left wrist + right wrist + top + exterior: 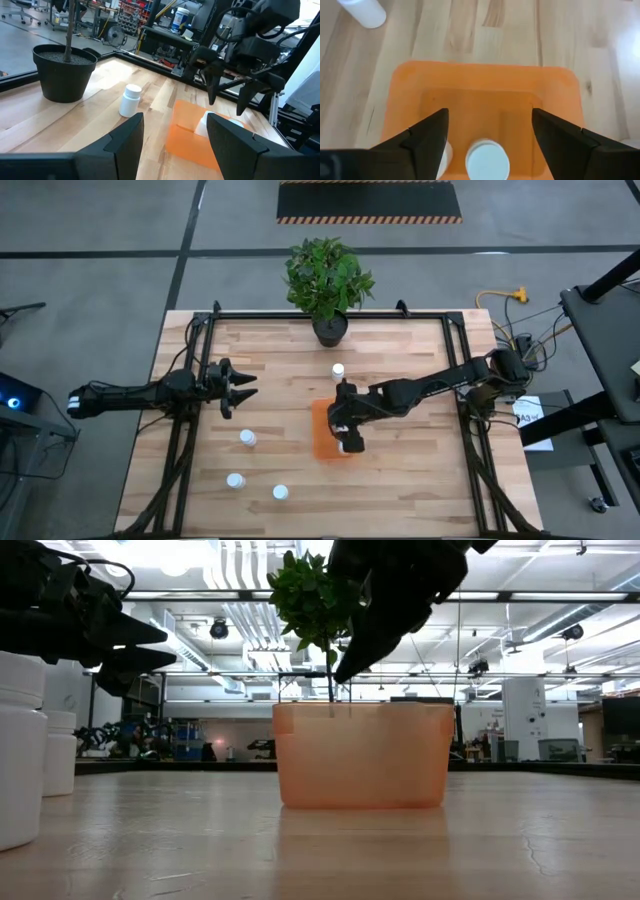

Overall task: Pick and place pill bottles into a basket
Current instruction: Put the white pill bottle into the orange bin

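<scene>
Worktop (400, 480): pale wood planks inside a dark frame, filling the middle of the high view.
Right arm: reaches in from the right edge of the high view to the frame's centre.
Left arm: lies level across the left side of the high view, well apart from the basket.
Plant (327, 280): leafy, in a dark pot at the top centre of the worktop.
Basket (322, 442): orange, just below the centre of the high view; in the low view (362, 755) it stands at centre frame.
Right gripper (489, 132): poised over the basket with its fingers spread wide and nothing between them; the right wrist view looks down into the orange tray.
Left gripper (243, 388): fingers parted, holding nothing, pointing toward centre frame.
Bottles in basket: one white cap (487, 160) sits at the bottom centre of the right wrist view; a second bottle (446, 152) shows beside it, partly hidden by a finger.
Loose bottles: one (338, 370) stands between pot and basket; three stand lower left of the basket, at (247, 439), (235, 480) and (280, 493).
</scene>
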{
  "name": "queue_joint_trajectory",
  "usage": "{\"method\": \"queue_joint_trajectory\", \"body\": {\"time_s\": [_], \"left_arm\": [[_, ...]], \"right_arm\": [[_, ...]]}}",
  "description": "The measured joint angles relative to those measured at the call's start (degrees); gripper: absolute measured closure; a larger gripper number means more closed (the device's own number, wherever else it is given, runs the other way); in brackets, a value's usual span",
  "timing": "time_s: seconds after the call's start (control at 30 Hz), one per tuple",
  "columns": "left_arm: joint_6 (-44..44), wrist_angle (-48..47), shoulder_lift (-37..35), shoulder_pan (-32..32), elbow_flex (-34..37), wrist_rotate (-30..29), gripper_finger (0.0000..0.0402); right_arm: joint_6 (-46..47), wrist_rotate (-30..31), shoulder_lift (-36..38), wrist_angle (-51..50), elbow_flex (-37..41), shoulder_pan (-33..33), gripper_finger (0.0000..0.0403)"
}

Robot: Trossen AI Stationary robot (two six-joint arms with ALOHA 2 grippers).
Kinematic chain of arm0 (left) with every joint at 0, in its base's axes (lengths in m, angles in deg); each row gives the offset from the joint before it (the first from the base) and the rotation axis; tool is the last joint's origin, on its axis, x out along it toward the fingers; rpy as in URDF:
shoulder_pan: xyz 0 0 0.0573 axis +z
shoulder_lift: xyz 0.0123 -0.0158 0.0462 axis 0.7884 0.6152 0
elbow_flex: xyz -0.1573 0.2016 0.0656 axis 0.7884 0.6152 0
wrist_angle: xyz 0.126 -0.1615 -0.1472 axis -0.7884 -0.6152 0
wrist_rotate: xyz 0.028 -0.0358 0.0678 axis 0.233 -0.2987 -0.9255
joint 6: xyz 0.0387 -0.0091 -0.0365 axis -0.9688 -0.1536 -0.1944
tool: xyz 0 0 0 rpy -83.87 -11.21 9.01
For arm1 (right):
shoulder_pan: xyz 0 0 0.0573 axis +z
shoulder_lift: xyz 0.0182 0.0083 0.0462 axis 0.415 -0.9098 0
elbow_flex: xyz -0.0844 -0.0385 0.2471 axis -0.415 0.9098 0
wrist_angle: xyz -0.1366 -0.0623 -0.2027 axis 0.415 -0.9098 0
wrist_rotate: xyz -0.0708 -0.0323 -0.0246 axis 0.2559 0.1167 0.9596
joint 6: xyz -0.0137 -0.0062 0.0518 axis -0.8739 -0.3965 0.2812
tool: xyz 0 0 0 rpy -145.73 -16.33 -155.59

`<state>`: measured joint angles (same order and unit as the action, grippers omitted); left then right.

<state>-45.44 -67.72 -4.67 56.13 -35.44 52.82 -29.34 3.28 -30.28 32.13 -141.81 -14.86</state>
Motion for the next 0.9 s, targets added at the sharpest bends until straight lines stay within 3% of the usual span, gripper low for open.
{"method": "queue_joint_trajectory", "body": {"time_s": [0.63, 0.9], "left_arm": [[0.0, 0.0, 0.01, 0.0, 0.0, 0.02, 0.0201], [0.0, 0.01, 0.04, -0.01, 0.0, 0.0, 0.0201]], "right_arm": [[4.99, 0.01, 3.97, -4.38, -1.88, -10.99, 0.0149], [5.23, 0.0, 6.61, -4.67, -1.82, -12.77, 0.0147]]}}
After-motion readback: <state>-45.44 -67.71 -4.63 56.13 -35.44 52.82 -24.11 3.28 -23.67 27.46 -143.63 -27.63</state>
